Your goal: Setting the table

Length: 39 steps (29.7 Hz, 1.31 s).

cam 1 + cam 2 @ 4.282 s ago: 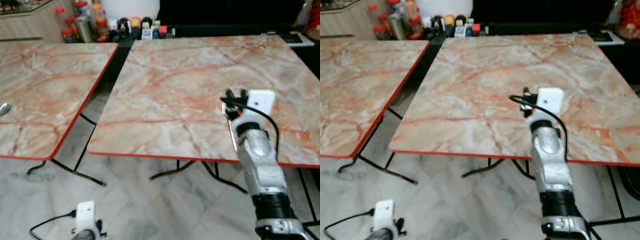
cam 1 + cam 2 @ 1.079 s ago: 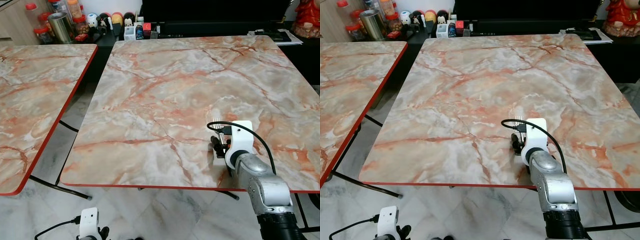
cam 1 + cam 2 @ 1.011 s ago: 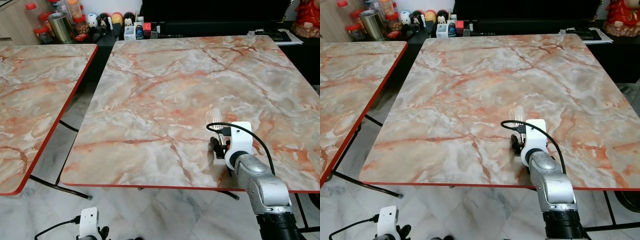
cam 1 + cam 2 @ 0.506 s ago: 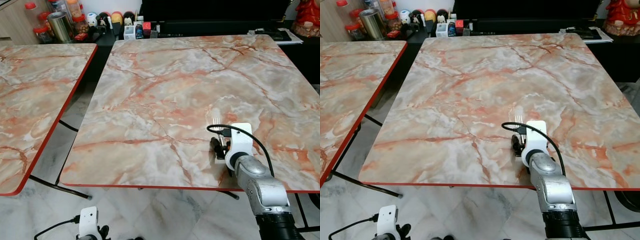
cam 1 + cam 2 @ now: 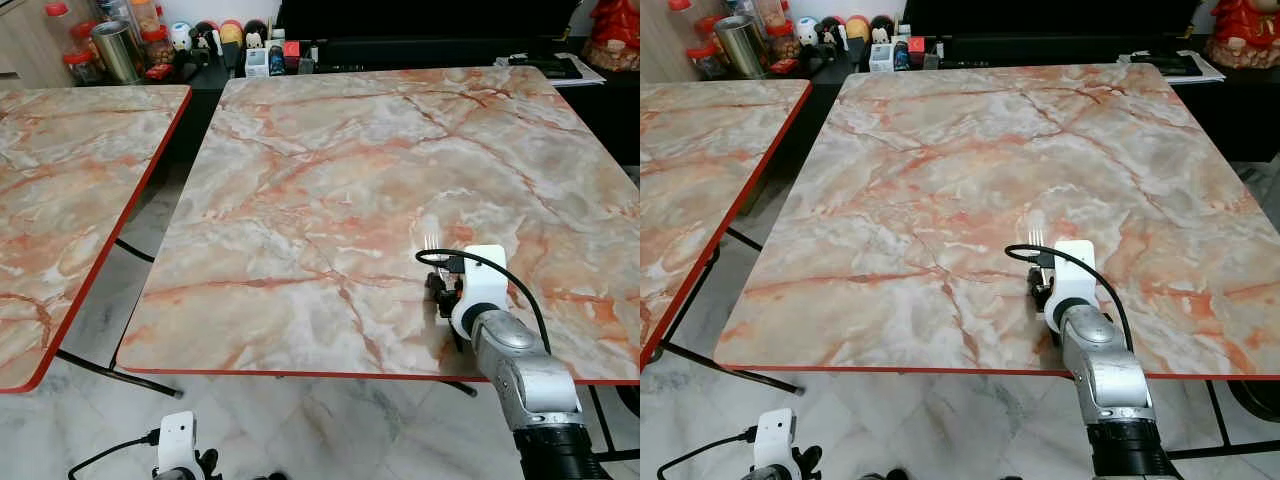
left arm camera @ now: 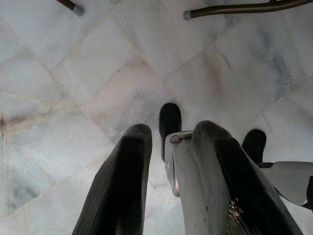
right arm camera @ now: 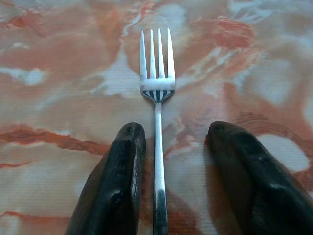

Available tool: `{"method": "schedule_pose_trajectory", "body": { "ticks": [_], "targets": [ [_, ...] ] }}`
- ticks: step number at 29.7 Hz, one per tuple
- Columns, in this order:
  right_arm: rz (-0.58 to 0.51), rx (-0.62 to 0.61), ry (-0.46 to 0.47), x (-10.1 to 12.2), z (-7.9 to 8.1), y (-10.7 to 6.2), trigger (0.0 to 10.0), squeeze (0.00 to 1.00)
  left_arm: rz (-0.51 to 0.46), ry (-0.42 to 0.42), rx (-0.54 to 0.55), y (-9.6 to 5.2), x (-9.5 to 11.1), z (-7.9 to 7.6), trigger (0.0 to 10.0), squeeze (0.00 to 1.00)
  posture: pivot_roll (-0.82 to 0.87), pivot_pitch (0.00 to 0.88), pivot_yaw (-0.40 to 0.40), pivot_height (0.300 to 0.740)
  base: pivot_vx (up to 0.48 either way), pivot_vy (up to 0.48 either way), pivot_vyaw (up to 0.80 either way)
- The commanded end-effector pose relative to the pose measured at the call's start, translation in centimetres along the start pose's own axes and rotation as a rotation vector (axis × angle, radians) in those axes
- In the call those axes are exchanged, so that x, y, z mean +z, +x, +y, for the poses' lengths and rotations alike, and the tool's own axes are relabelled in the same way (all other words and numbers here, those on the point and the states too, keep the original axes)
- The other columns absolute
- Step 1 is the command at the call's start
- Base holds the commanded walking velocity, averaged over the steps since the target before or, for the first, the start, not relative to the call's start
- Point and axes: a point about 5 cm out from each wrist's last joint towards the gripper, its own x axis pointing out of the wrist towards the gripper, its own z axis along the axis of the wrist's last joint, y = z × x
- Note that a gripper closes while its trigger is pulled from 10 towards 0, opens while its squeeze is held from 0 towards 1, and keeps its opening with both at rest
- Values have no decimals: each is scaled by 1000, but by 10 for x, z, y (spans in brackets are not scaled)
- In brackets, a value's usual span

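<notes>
Fork (image 7: 157,122) lies flat on your marble counter (image 5: 330,170), near its front edge toward the right, tines pointing away from you. Your right gripper (image 7: 171,147) rests low over the handle, jaws spread wide on either side, gripping nothing. Your left gripper (image 6: 168,142) hangs over the tiled floor (image 6: 98,63), jaws slightly parted and empty.

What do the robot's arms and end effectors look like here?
The right arm is silver metal with a black band lower down, a white wrist block and a looping black cable. The right end effector has two long, rounded black fingers. The left end effector has matching black fingers, with a white block and black cable.
</notes>
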Motion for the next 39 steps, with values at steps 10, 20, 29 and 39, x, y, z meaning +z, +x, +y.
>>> {"method": "schedule_pose_trajectory", "body": {
  "ticks": [10, 20, 29, 39],
  "targets": [
    [7, 11, -14, -1, 1, 0, 0, 0, 16, -27, 11, -1, -4, 2, 10000, 0, -61, 146, 52, 740, 0, 0, 0],
    [5, 14, -19, -1, 1, 0, 0, 0, 10, -26, 8, 0, -1, 1, 10000, 0, -60, 150, 55, 740, 0, 0, 0],
    [0, 21, -21, 0, 3, 0, 0, 0, 7, -26, 7, 0, 0, 1, 10000, 0, -58, 150, 55, 740, 0, 0, 0],
    [-266, -3, 29, 38, 3, -6, 980, 0, -2, -22, 11, 0, 3, 1, 10000, 0, -61, 151, 56, 740, 0, 0, 0]
  ]
}}
